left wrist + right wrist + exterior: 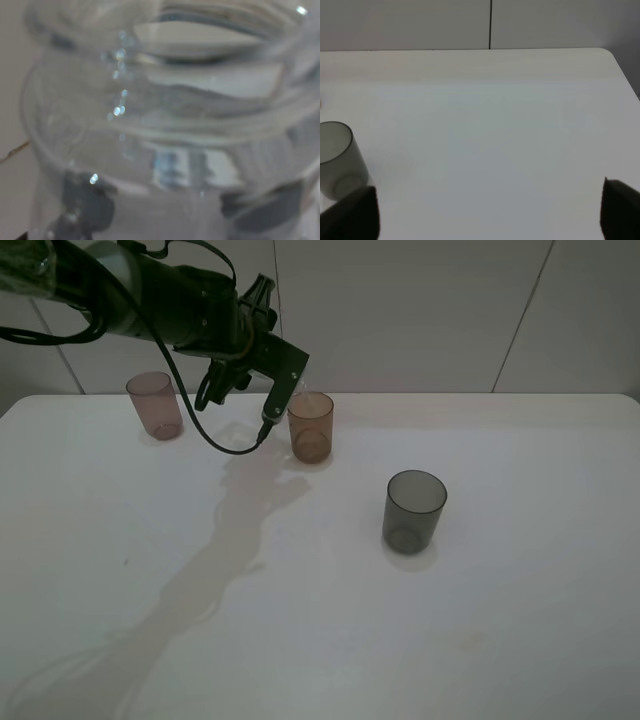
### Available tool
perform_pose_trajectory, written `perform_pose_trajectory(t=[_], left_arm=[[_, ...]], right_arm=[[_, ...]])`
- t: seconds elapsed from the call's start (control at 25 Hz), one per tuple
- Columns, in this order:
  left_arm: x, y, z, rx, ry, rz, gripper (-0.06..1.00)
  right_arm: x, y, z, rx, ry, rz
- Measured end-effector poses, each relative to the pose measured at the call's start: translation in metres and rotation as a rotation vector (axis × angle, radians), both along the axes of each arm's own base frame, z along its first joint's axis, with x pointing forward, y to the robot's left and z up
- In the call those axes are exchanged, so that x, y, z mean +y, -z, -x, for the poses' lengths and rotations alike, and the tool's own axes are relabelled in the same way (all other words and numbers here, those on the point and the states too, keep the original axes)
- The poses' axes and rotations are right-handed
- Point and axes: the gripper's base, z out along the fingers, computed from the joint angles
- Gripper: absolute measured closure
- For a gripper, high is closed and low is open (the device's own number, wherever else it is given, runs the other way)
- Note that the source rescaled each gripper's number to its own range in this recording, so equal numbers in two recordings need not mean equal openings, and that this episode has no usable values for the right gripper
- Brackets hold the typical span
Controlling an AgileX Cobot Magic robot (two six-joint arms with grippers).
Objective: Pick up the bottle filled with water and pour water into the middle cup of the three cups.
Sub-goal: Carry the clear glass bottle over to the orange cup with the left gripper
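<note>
Three cups (311,427) sit on the white counter (520,620). The mauve-brown one (154,405) is at about 10 o'clock from the amber middle cup (311,427), and the dark grey one (413,510) is at about 4 o'clock from it, all well apart. The left arm comes in from 10 o'clock, and the left gripper (285,400) hangs just beside the amber cup's rim, on its 10 o'clock side, angled down toward it. It's closed around the bottle (165,120) – the left wrist view is basically all clear plastic, with the wide neck up close and dark fingers (85,205) showing through the wall on both sides. From the high camera the bottle is so see-through I can barely make it out, and I can't tell if any water is running. The right gripper (485,215) is spread wide with nothing in it – just its two dark tips over bare counter, the grey cup close to one of them.
</note>
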Motion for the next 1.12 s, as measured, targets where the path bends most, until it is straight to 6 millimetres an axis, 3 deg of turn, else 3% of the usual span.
perform_pose_trajectory(t=[1.12], left_arm=[[-0.005, -0.003, -0.012, -0.055, 0.066, -0.033, 0.92]], right_arm=[[0.000, 0.000, 0.000, 0.000, 0.000, 0.000]])
